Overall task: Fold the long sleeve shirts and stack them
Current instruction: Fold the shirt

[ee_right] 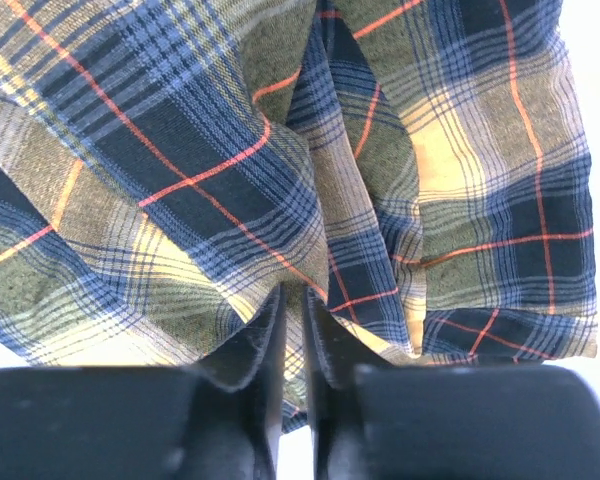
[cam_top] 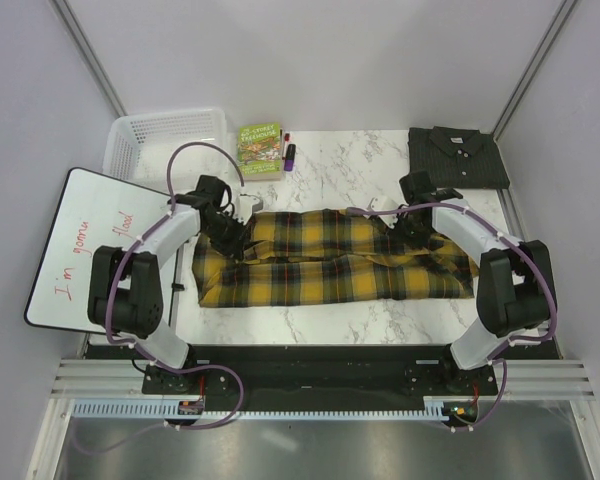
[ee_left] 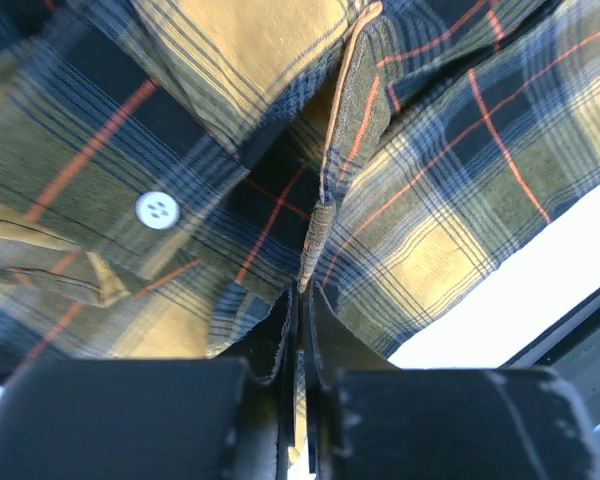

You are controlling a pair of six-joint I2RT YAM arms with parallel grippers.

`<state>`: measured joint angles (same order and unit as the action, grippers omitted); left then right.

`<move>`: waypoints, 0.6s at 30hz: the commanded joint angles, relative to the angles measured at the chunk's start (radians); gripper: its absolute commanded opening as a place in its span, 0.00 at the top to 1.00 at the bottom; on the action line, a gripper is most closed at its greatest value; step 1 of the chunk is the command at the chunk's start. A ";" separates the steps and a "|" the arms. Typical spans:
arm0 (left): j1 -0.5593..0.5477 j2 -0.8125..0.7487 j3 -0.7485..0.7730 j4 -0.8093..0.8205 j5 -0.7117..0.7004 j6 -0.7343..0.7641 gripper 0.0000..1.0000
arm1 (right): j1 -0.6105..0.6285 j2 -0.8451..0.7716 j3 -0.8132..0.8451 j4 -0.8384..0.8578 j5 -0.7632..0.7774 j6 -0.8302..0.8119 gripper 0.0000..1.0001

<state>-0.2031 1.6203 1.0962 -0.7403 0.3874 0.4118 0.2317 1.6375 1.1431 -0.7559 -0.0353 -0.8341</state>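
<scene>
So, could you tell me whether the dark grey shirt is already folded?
Folded: the dark grey shirt lies as a compact rectangle, collar on top, no sleeves spread out.

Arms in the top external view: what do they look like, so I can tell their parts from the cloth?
The left arm and right arm match: white links, bulky black joint housings, and a purple cable looping along each. The fingers are flat, black and lightly scuffed.
</scene>
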 commanded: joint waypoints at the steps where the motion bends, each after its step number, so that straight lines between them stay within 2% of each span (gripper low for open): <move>1: -0.001 0.010 0.129 -0.086 0.030 0.056 0.98 | 0.008 0.001 0.018 0.012 0.029 0.013 0.87; 2: 0.001 0.013 0.170 -0.149 0.040 0.073 0.98 | 0.006 -0.002 0.020 0.009 0.050 0.013 0.98; 3: 0.001 0.012 0.189 -0.172 0.048 0.079 0.98 | 0.006 -0.002 0.021 0.009 0.055 0.018 1.00; 9: 0.002 -0.014 0.248 -0.313 0.022 0.148 0.98 | 0.006 -0.076 0.010 -0.006 0.066 -0.002 1.00; 13: 0.011 -0.020 0.180 -0.344 -0.010 0.212 0.98 | 0.006 -0.103 -0.040 -0.042 0.058 -0.034 1.00; 18: 0.028 -0.007 0.131 -0.349 -0.012 0.223 0.98 | 0.006 -0.128 -0.094 -0.034 0.037 -0.030 1.00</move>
<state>-0.1905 1.6276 1.2537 -1.0393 0.3935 0.5713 0.2333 1.5375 1.0863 -0.7757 0.0082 -0.8528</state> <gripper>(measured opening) 0.026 0.007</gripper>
